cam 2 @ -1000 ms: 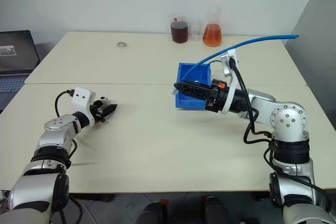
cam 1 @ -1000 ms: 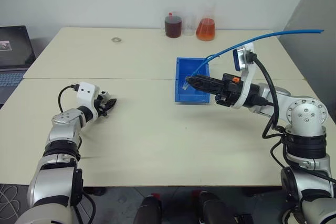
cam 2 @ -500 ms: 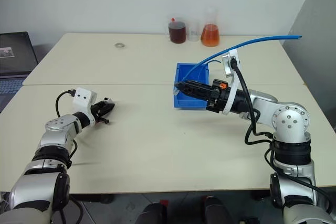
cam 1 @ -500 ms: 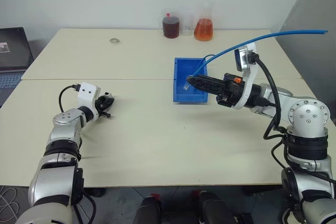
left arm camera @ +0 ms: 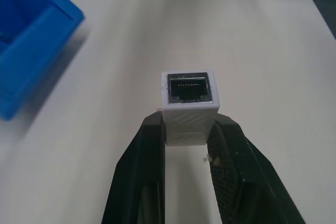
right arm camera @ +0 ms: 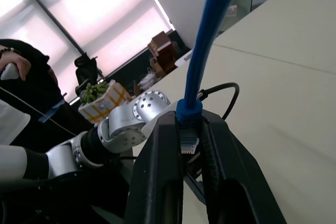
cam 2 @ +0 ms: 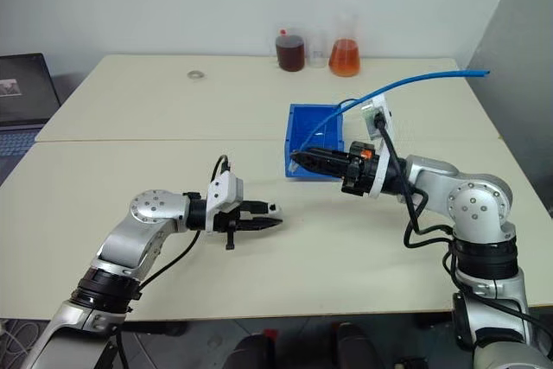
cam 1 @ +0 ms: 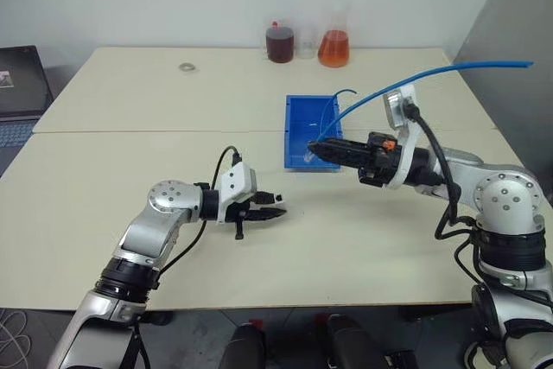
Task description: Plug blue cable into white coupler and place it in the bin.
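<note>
At a pale beige desk [cam 1: 259,92], the robot holds both parts of the connection, ready but not yet joined. The left gripper [left arm camera: 187,129] has its two black fingers [left arm camera: 149,150] clamped on the tiny white boxy plastic coupler [left arm camera: 189,106], whose dark socket with its row of metal contacts faces outward, away from the wrist. Across the desk, the right gripper [right arm camera: 189,145] has its fingers closed on the clear plug end of the long, thin light-blue cable [cam 1: 432,71], which arcs up and away over the desk's right side. That gripper hovers at the near end of the rectangular bright-blue plastic bin [cam 1: 298,131], pointing toward the left arm. The two grippers face one another above the desk's middle, with open space between plug and socket. Both pickups appear done; what remains, by the look of it, is lining the plug up with the socket, pushing it home, and setting the joined pair into the bin.
</note>
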You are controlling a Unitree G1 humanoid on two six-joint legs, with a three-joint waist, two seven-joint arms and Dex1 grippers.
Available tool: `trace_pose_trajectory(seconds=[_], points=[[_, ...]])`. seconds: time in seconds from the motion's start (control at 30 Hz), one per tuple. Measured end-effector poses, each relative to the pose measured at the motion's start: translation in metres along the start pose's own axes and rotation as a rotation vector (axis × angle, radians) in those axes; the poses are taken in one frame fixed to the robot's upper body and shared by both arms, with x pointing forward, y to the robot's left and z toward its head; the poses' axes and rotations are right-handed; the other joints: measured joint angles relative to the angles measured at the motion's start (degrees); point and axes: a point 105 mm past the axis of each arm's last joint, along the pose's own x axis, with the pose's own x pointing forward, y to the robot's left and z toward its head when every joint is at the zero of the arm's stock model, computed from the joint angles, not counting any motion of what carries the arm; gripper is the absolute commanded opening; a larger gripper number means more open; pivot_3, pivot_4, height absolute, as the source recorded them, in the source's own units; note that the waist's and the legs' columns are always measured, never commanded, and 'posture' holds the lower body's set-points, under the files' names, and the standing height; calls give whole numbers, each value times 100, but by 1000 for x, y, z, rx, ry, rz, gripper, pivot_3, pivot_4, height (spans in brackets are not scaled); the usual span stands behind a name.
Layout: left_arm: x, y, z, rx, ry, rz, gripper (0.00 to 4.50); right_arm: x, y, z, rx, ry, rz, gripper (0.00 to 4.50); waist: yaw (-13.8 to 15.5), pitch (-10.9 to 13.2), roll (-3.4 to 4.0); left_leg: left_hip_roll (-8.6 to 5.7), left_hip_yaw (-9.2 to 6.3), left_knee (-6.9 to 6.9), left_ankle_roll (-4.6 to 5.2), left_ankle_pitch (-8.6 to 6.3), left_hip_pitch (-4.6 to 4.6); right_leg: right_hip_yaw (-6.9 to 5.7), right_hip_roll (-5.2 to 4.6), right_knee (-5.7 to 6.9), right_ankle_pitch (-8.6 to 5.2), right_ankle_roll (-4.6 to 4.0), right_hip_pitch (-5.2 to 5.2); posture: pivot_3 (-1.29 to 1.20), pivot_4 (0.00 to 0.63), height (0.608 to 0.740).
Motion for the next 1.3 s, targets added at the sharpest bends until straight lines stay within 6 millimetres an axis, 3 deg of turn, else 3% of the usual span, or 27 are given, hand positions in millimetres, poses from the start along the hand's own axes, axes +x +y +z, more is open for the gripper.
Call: trace_pose_trajectory(seconds=[0.17, 0.5, 1.03, 1.3], points=[[5, -13, -26, 32, 53, -66, 795, 5, -2, -44, -54, 109, -4, 160, -3, 0, 0, 0, 0, 3, 0, 0, -10, -1, -1, -9, 0, 0, -2, 0, 150, 740], [11, -15, -27, 80, 27, -92, 795, 27, -17, -85, -332, 181, 12, 160, 8, -1, -2, -1, -1, 6, -1, 0, 1, -2, -1, -6, -6, 11, 8, 0, 150, 740], [13, -15, -28, 50, 15, -81, 795, 43, -32, -112, -461, 207, 65, 160, 42, -2, -1, -2, -2, 7, -1, 1, 19, -2, -2, 1, 1, 0, 20, 0, 150, 740], [12, -14, -29, 34, 18, -78, 795, 48, -35, -115, -495, 198, 94, 160, 40, -2, -1, -2, -1, 7, -1, 1, 33, 0, -2, 8, 0, 0, 28, 0, 150, 740]])
